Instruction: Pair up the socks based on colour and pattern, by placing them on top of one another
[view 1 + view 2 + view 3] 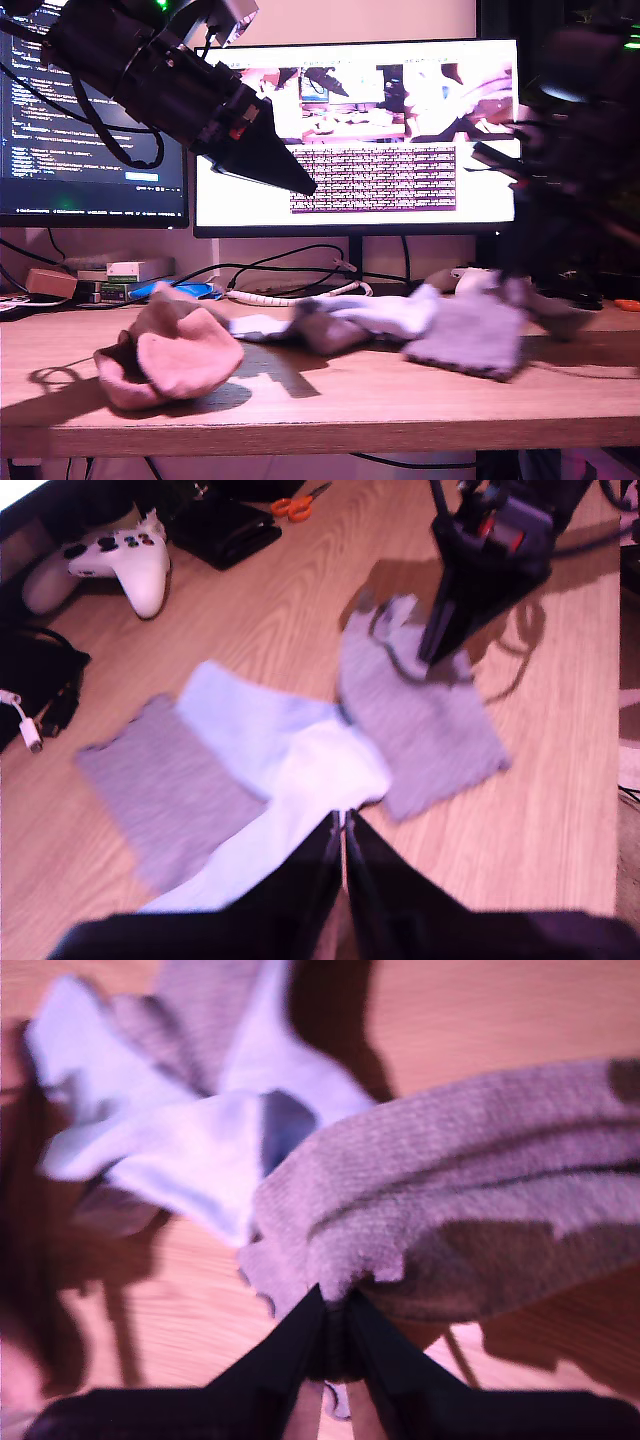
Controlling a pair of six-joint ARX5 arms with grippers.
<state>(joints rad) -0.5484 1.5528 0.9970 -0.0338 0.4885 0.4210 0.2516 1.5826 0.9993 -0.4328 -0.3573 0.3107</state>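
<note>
Socks sprawl across the tabletop [350, 405]: pink socks [180, 355] at the exterior view's left, pale-blue socks [390, 315] in the middle, grey-lavender sock [465, 340] to the right. My second end effector [335, 1330] is pinched tight on a fold of the grey-lavender sock. My first end effector [300, 185] hangs above, closed up and empty.

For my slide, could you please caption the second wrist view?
My second gripper pinching a grey-lavender sock beside pale-blue socks.
</note>
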